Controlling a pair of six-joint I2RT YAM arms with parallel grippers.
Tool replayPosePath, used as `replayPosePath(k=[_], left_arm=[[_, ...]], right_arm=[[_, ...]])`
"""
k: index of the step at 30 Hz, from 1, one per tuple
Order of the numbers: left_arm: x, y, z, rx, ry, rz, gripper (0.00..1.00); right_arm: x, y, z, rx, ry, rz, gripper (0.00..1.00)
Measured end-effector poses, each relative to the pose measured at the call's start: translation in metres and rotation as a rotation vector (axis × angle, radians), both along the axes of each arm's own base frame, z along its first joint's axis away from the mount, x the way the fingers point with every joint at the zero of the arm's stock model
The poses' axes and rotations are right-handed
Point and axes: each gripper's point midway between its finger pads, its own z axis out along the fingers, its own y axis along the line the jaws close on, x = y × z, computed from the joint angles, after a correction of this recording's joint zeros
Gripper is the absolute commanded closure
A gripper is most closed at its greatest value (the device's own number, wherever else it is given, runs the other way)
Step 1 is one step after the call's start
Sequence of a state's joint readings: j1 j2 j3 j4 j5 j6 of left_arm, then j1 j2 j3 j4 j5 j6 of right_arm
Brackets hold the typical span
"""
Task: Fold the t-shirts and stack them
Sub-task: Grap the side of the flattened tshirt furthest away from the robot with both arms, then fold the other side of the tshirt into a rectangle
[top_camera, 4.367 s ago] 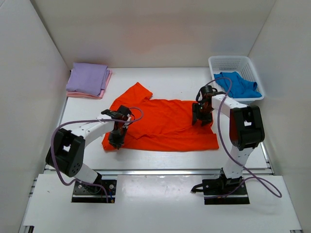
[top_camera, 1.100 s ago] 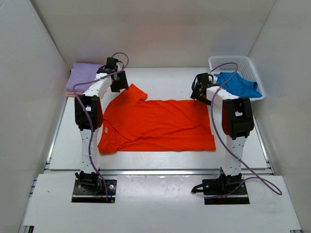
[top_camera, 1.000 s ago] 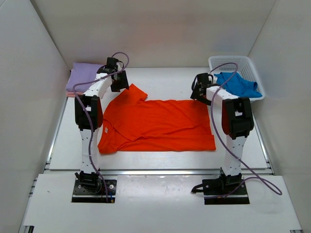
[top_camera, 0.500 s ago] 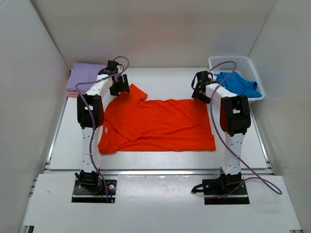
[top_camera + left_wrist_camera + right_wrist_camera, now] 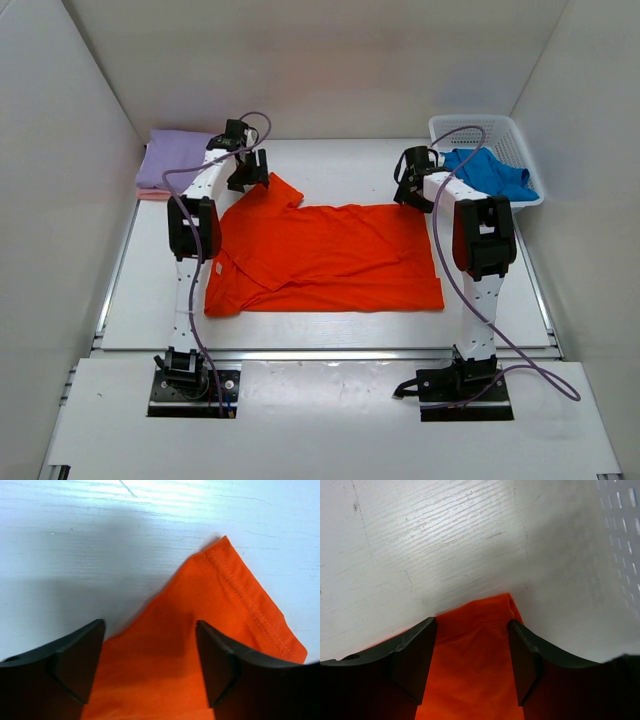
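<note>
White walls close in a white counter (image 5: 340,160), and you have four t-shirts to account for, one of each colour. The orange t-shirt (image 5: 330,255) lies spread flat in the middle of the counter, turned sideways; its collar is to the left, its hem to the right, and one sleeve points toward the back wall. A small pale tag (image 5: 214,267) shows at the collar, too small to read. The lavender t-shirt (image 5: 178,160) sits folded in the far left corner; the pink t-shirt (image 5: 152,194) lies under it, only an edge showing. The blue t-shirt (image 5: 490,175) is bunched, unfolded, inside the single white mesh basket (image 5: 478,125) in the far right corner.

Your two arms are both stretched out to the far edge of the orange shirt. The left hand (image 5: 149,630) is over the tip of the back sleeve; its fingers (image 5: 80,655) are spread wide with the sleeve's plain side edge between them, pinching nothing. The right hand (image 5: 472,625) is over the far right corner of the hem, just beside the basket; its fingers (image 5: 415,650) are spread as well, the corner of cloth lying between them. You cannot tell from either wrist view whether the fingertips touch the cloth.
</note>
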State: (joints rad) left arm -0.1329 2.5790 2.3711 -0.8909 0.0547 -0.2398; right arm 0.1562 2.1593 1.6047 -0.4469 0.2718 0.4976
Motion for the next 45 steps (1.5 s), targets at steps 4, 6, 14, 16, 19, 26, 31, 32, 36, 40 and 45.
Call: replayPosePath(k=[4, 6, 14, 16, 19, 26, 31, 32, 36, 40, 45], left_arm=[[-0.002, 0.0, -0.003, 0.011, 0.003, -0.02, 0.35], [-0.005, -0.001, -0.005, 0.008, 0.008, -0.034, 0.65], [-0.012, -0.011, -0.007, -0.042, 0.025, -0.073, 1.0], [-0.013, -0.011, -0.006, -0.05, 0.033, -0.076, 1.0], [-0.013, -0.01, -0.002, -0.059, 0.046, -0.075, 1.0], [-0.022, -0.009, 0.014, -0.087, 0.046, -0.085, 1.0], [-0.066, -0.001, 0.044, -0.082, 0.059, -0.088, 1.0], [-0.076, 0.0, 0.053, -0.083, 0.052, -0.089, 1.0], [-0.12, 0.008, 0.089, -0.084, -0.001, -0.088, 1.0], [-0.156, 0.015, 0.104, -0.069, -0.043, -0.09, 1.0], [-0.204, 0.024, 0.074, -0.041, 0.029, -0.088, 1.0]], right_arm=[[0.0, 0.0, 0.0, 0.001, 0.0, 0.001, 0.44], [0.0, 0.0, 0.0, 0.001, -0.001, 0.006, 0.44], [0.001, 0.005, 0.0, 0.017, 0.001, 0.042, 1.0], [0.002, 0.005, 0.0, 0.022, 0.0, 0.046, 1.0], [0.002, 0.005, 0.0, 0.02, -0.001, 0.05, 1.0], [-0.001, 0.007, 0.003, 0.008, -0.024, 0.077, 1.0], [-0.012, 0.009, 0.022, -0.013, -0.052, 0.125, 1.0], [-0.014, 0.009, 0.028, -0.016, -0.064, 0.136, 1.0], [-0.031, 0.013, 0.049, -0.019, -0.111, 0.187, 1.0], [-0.056, 0.015, 0.058, -0.004, -0.128, 0.228, 1.0], [-0.097, 0.016, 0.047, 0.06, -0.128, 0.283, 1.0]])
